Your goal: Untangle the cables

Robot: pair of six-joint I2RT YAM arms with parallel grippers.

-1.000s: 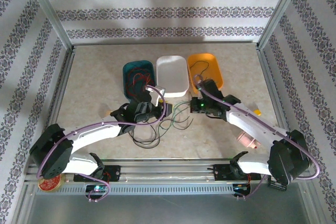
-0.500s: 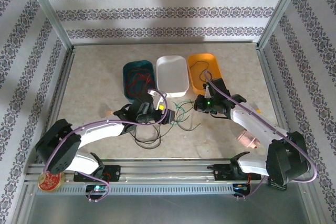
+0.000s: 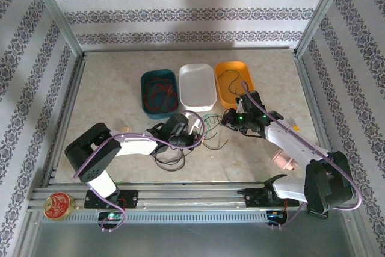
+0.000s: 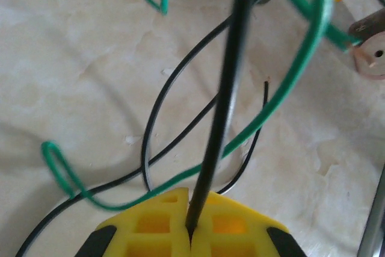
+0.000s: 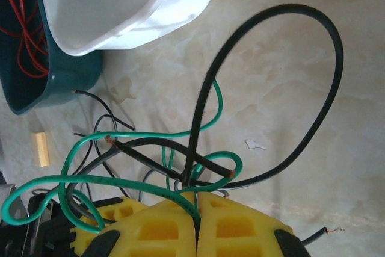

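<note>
The cables [image 3: 207, 129], thin green and black wires, lie tangled on the table between my two grippers. My left gripper [image 3: 196, 130] is shut on a black cable [image 4: 224, 106] that runs taut up from its yellow fingertips [image 4: 156, 218]. A green cable [image 4: 283, 97] loops past it over thinner black ones. My right gripper [image 3: 224, 118] is shut on a green cable [image 5: 129, 182] and a black cable [image 5: 201, 118] that arches in a wide loop. Red cables [image 3: 157, 95] lie in the teal tray [image 3: 146, 82].
A white tray [image 3: 197, 71] stands in the middle and an orange tray [image 3: 248, 76] with a black wire at the right. Black loops [image 3: 168, 157] trail toward the near rail. A pink spool [image 3: 283, 159] lies by the right arm, a red tape roll [image 3: 57, 206] at the front left.
My left gripper opened, slid right into the tangle and shut on a black cable, its elbow swinging in. My right gripper turned a little in place, still shut.
</note>
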